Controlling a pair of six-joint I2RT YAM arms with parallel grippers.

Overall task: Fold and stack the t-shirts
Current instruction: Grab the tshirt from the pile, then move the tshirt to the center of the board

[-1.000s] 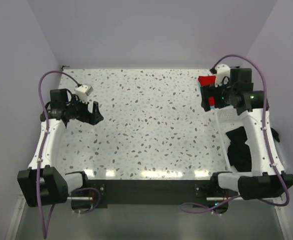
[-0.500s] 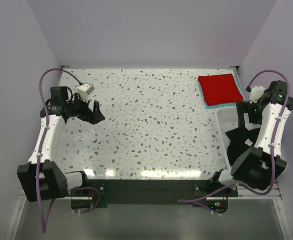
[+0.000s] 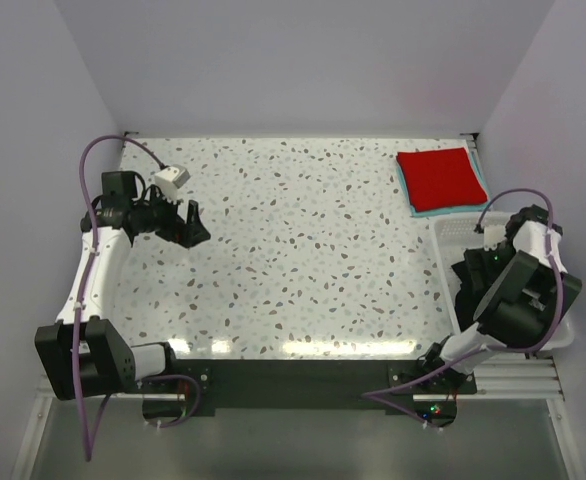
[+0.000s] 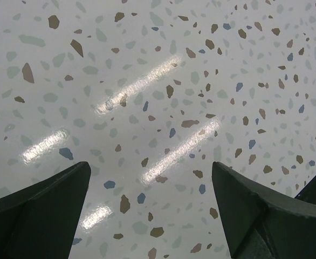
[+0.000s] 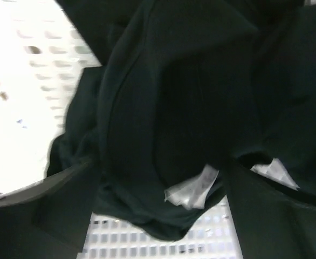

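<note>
A folded bright red t-shirt [image 3: 441, 178] lies at the table's back right on top of a folded teal t-shirt [image 3: 403, 188], of which only an edge shows. A crumpled black t-shirt [image 3: 470, 287] lies in the white mesh basket [image 3: 449, 233] at the right edge. My right gripper [image 3: 485, 268] is down in the basket, open, its fingers on either side of the black t-shirt [image 5: 174, 108] near its white labels [image 5: 193, 191]. My left gripper [image 3: 188, 228] is open and empty, high over bare table at the left [image 4: 152, 216].
The speckled table [image 3: 303, 240] lies between the arms. The basket's mesh floor [image 5: 163, 243] shows under the black cloth. Walls close the table at the back and sides.
My right arm has swung from the red and teal stack at the back right down into the basket over the black t-shirt. The left arm has hardly moved.
</note>
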